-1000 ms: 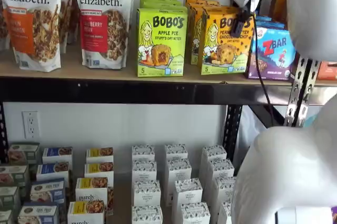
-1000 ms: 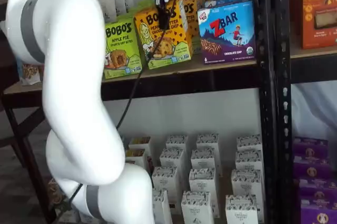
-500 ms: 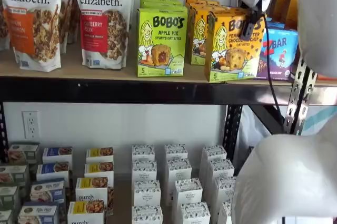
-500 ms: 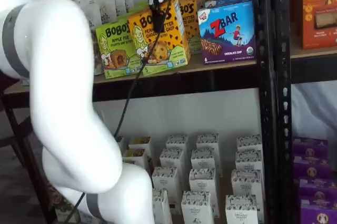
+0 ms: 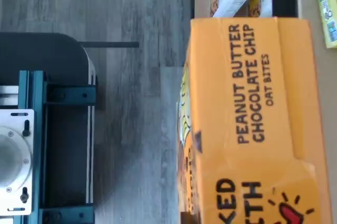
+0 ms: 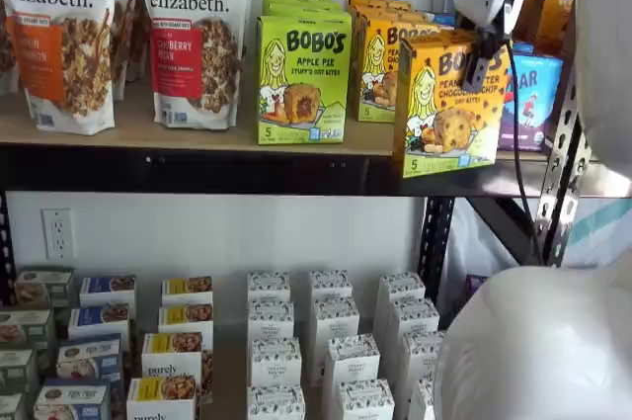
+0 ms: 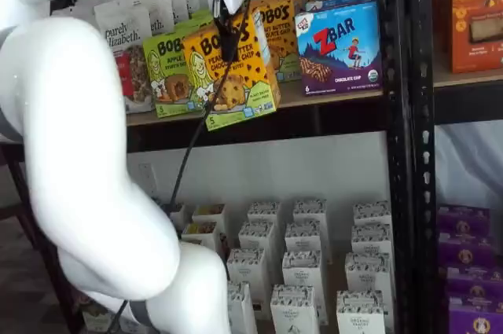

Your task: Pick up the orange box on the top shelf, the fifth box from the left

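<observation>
The orange box [image 6: 449, 104], a BOBO'S Peanut Butter Chocolate Chip carton, hangs in front of the top shelf [image 6: 197, 168], past its black front beam. It shows in both shelf views [image 7: 232, 71]. My gripper [image 6: 479, 62] is shut on the box from above; its black finger lies over the front face, also in a shelf view [image 7: 227, 42]. The wrist view shows the box's orange top panel [image 5: 253, 118] close up. More orange Bobo's boxes [image 6: 380, 59] stay on the shelf behind.
A lime-green Bobo's Apple Pie box [image 6: 302, 79] stands left of the gap and a blue ZBar box [image 7: 339, 47] right of it. Granola bags [image 6: 193, 35] stand further left. Small white boxes [image 6: 331, 341] fill the lower level. A black upright [image 7: 397, 114] stands at the right.
The gripper has drawn the orange box forward off the shelf, out past the front beam and slightly lower. The arm has pulled back with it.
</observation>
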`<state>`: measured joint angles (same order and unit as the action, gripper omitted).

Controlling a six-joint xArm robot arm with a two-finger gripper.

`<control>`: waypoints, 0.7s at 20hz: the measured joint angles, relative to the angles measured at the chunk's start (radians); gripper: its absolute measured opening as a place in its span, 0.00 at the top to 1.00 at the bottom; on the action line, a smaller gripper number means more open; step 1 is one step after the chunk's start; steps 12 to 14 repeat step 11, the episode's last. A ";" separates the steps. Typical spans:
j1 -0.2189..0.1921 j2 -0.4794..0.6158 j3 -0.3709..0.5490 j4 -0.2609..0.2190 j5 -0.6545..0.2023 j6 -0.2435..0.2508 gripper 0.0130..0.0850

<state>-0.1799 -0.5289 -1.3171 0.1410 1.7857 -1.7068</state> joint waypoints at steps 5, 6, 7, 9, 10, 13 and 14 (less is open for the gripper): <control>-0.012 -0.042 0.041 -0.005 0.006 -0.013 0.61; -0.014 -0.049 0.048 -0.005 0.006 -0.015 0.61; -0.017 -0.055 0.054 -0.004 0.006 -0.018 0.61; -0.024 -0.068 0.065 -0.001 0.006 -0.023 0.61; -0.026 -0.072 0.070 0.001 0.006 -0.025 0.61; -0.029 -0.078 0.075 0.002 0.005 -0.027 0.61; -0.029 -0.078 0.075 0.002 0.005 -0.027 0.61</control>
